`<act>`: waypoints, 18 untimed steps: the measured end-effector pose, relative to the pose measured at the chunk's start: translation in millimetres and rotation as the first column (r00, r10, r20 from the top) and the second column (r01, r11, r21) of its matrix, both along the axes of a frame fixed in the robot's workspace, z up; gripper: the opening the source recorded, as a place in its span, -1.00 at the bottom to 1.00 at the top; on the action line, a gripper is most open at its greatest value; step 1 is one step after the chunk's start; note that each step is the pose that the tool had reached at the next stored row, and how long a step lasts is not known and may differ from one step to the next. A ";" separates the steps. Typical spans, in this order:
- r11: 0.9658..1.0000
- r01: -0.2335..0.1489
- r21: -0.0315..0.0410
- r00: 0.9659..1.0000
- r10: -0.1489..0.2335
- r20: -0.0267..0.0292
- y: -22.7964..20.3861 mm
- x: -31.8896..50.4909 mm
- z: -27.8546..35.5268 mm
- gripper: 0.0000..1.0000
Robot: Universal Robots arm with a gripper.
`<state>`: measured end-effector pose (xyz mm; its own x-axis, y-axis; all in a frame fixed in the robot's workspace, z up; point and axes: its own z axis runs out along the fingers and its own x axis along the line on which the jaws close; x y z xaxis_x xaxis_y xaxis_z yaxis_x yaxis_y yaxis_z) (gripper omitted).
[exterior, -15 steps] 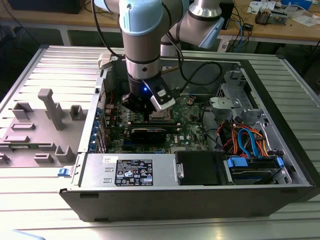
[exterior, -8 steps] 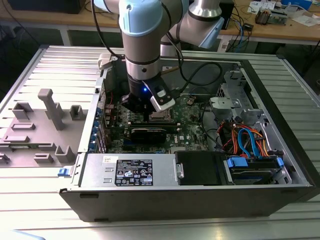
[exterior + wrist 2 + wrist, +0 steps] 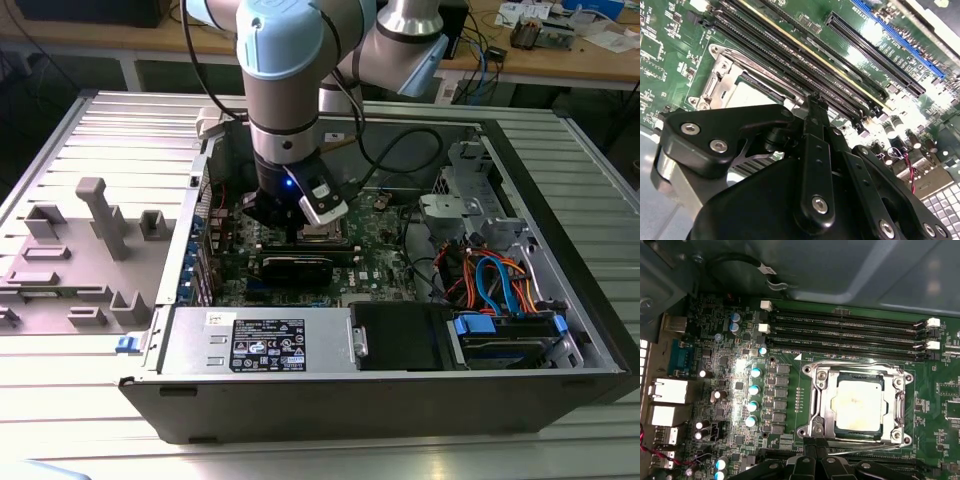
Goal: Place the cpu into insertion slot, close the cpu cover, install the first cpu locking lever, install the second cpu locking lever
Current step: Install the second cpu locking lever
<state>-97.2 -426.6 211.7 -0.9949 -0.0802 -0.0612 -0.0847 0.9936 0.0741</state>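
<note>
The arm reaches down into an open computer case (image 3: 560,330) lying on its side on a ribbed metal tabletop (image 3: 90,420). In the exterior view the claw (image 3: 300,232) is low over the green circuit board (image 3: 385,265), right at the insertion slot (image 3: 322,238).

In the first wrist view the cpu (image 3: 859,402) lies flat inside the insertion slot (image 3: 815,405), its dull silver top facing up and its edges square to the socket walls. It is nearly square, so no long axis stands out. The cpu cover (image 3: 826,401) is down over it, the metal frame lying flat around the chip, which shows through the window. A thin metal lever (image 3: 860,450) runs along the socket's edge nearest the claw, parallel to the long black memory slots (image 3: 845,332) on the far side of the socket. The claw (image 3: 816,450) has its black fingertips pressed together, their tips meeting at that near edge, just beside the lever; whether they touch it I cannot tell.

In the second wrist view the claw (image 3: 812,107) again shows its fingers closed on nothing, with the cpu cover (image 3: 722,75) and the pale cpu (image 3: 747,92) just behind it, beside the memory slots (image 3: 805,60).
</note>
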 end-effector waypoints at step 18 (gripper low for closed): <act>0.998 0.000 0.055 1.000 0.000 0.000 0.3 -1.5 -7.0 -0.79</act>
